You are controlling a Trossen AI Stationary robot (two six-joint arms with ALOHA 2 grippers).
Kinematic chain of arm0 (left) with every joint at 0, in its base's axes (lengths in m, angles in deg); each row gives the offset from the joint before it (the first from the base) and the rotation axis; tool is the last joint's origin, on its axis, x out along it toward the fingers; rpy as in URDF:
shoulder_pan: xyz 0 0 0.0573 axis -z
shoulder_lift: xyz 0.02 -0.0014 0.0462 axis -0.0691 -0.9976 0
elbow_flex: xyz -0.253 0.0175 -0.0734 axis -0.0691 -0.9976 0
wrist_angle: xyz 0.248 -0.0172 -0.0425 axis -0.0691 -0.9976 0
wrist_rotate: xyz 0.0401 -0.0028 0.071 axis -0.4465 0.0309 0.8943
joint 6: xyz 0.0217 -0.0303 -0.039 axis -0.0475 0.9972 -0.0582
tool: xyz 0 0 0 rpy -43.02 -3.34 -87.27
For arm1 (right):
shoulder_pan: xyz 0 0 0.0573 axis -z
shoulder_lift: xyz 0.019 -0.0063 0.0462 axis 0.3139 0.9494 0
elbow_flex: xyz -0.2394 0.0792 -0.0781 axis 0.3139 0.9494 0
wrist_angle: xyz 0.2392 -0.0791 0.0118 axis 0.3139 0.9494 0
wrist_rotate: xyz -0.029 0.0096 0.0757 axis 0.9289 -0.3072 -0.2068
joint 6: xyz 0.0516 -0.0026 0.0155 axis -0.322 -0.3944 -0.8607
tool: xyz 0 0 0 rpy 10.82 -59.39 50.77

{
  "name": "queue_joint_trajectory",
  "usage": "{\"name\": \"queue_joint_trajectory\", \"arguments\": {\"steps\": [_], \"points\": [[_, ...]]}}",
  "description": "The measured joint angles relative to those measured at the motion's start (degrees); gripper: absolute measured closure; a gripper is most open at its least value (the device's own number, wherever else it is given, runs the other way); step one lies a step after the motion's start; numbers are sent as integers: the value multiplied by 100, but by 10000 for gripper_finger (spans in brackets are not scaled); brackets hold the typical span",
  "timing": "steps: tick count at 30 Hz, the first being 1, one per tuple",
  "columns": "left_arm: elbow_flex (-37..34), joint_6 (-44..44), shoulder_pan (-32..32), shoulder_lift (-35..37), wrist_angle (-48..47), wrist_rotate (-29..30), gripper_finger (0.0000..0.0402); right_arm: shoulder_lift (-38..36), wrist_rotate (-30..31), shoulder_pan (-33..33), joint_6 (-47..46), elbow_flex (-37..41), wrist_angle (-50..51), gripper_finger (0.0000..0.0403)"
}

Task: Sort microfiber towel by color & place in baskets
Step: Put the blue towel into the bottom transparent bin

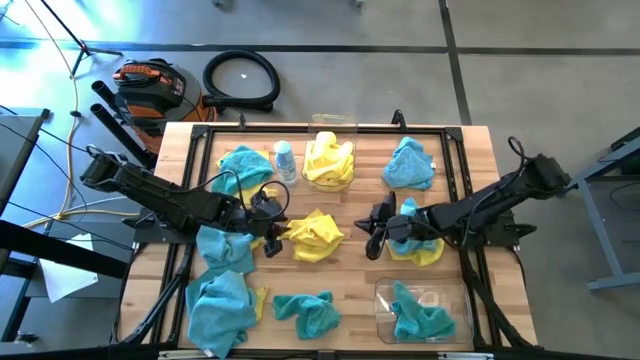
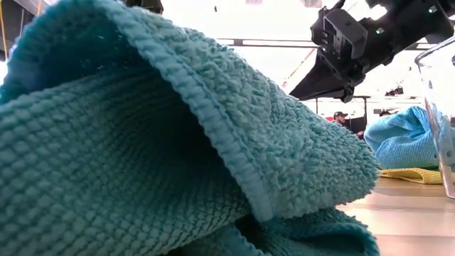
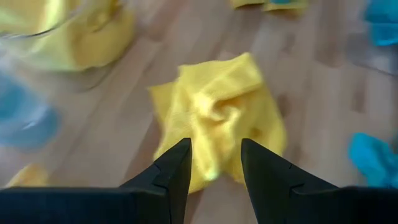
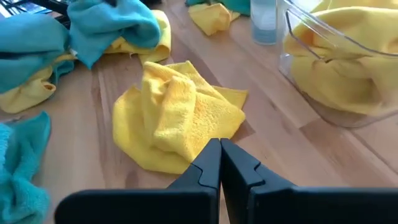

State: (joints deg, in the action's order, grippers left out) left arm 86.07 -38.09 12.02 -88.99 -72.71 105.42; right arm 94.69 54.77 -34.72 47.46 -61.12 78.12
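Note:
A crumpled yellow towel point(image 1: 316, 236) lies on the wood in the middle of the table. My left gripper point(image 1: 268, 236) is just left of it, open, its fingers over the towel's point(image 3: 217, 109) edge in the left wrist view point(image 3: 216, 149); no touch shows. My right gripper point(image 1: 374, 230) is to the towel's right, shut and holding nothing point(image 4: 219, 148), pointing at the towel point(image 4: 177, 115). The far basket point(image 1: 348, 128) holds yellow towels point(image 1: 329, 160). The near-right basket point(image 1: 385, 300) holds a teal towel point(image 1: 420, 315). A teal towel point(image 2: 163, 142) fills most of the low view.
Loose teal towels lie at the far left point(image 1: 245, 165), far right point(image 1: 408, 165), near left point(image 1: 222, 290) and near middle point(image 1: 305, 312). A yellow towel point(image 1: 425, 252) lies under my right arm. A small bottle point(image 1: 285, 160) stands beside the far basket.

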Motion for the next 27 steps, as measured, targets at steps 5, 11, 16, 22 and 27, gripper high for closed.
{"name": "queue_joint_trajectory", "arguments": {"steps": [5, 11, 16, 22, 27], "points": [[489, 754, 285, 0, -931, 470, 273, 0, -105, -89, -8, 0, 86, 403], [874, 1745, 765, 0, -1731, 614, 273, 0, -180, -319, 12, 0, 91, 403], [1126, 2723, 1067, 0, -2887, 590, 273, 0, -325, -400, 415, 0, 95, 403], [1298, 4362, 1190, 0, -4649, -219, 273, 0, -611, -383, 836, 0, 181, 403], [1112, 5194, 1188, 0, -5128, -1105, 273, 0, -635, -383, 1183, 0, 272, 403]]}}
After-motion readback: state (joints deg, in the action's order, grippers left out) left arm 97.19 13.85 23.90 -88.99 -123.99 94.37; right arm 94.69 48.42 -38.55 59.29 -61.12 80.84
